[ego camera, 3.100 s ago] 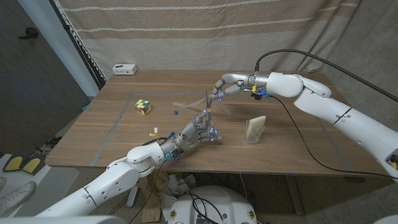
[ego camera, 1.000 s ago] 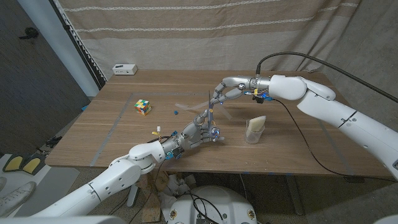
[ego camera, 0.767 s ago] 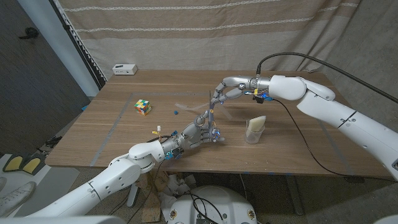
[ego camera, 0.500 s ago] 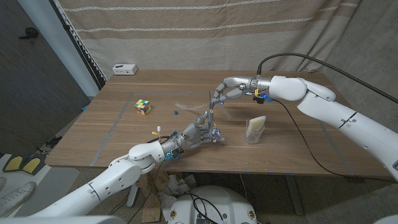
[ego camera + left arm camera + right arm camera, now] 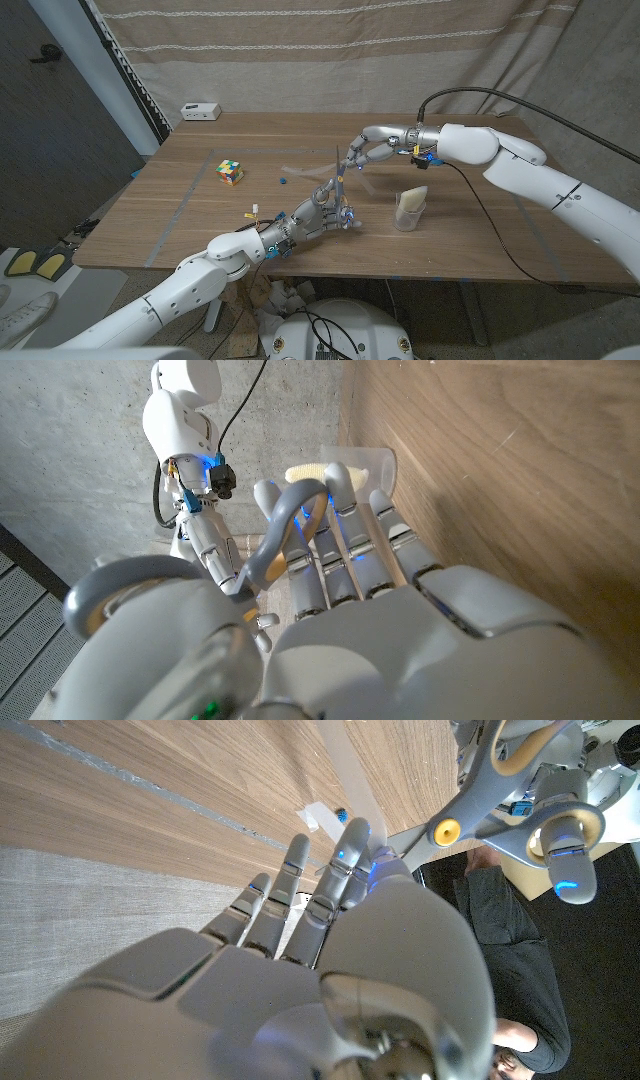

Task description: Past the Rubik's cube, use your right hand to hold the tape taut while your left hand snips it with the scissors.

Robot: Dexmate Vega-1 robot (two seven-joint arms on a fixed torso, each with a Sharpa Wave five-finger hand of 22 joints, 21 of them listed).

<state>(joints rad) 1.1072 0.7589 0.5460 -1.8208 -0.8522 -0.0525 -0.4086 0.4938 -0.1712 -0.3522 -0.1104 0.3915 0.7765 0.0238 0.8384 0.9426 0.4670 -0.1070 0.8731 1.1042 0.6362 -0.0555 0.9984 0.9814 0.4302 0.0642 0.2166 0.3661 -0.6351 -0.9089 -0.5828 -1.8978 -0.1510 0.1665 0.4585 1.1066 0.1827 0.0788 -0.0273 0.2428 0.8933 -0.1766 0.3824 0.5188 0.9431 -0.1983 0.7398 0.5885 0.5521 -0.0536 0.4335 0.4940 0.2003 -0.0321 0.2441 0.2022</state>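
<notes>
While the right hand (image 5: 360, 152) pinches the clear tape (image 5: 300, 168) above the desk (image 5: 180, 215), the strip runs down toward the Rubik's cube (image 5: 231, 172) side. Nearer the front edge, the left hand (image 5: 322, 213) grips the scissors (image 5: 338, 185), blades upright beside the tape. A clear cup (image 5: 409, 209) stands to the right.

We find the head view evenly lit and dim at its left edge, the table (image 5: 200, 215) matte, soft shadows close under the arms. The tape (image 5: 305, 168) reads as a faint translucent smear. Blue indicator lights glow on the left hand (image 5: 322, 214). Both wrist views blur their own hands up close: right hand (image 5: 300, 970) soft-edged, scissors (image 5: 285, 530) unsharp, wood grain sharper.
</notes>
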